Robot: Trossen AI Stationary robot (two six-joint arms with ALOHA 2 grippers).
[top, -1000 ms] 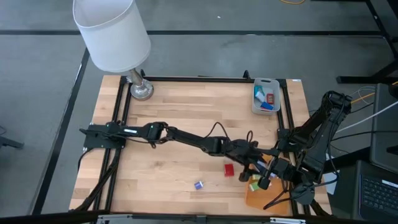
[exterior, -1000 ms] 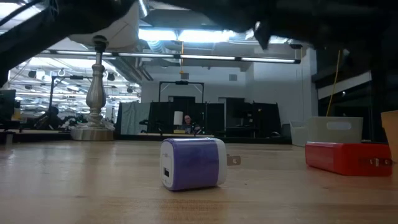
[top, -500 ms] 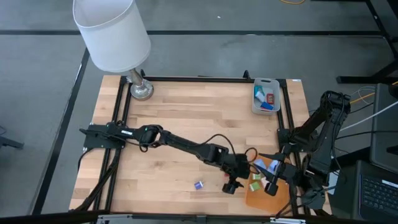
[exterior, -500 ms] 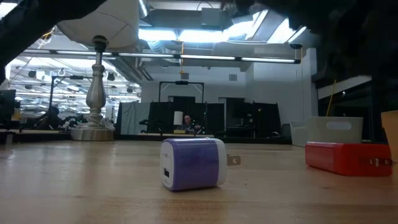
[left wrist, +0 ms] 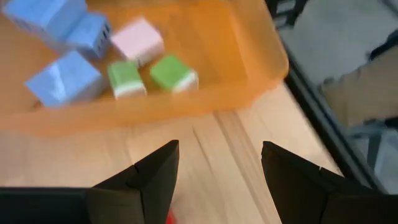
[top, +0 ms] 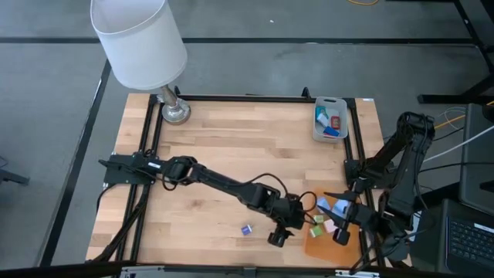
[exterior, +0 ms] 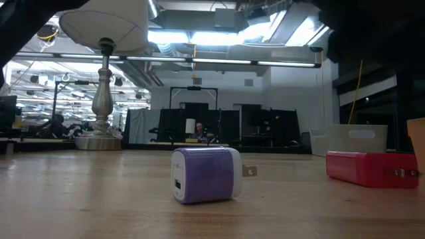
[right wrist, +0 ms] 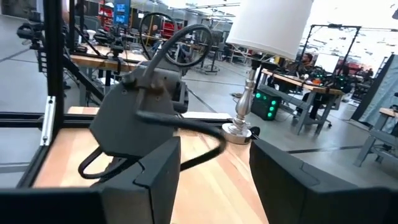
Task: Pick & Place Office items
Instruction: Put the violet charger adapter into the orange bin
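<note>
While left gripper [top: 276, 238], fingers apart w/ nothing clearly held, hovers over small red blocky plug [exterior: 369, 167], centre it btwn fingers before squeezing.

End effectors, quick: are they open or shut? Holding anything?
Left end effector: open, holding nothing.
Right end effector: open, holding nothing.
</note>
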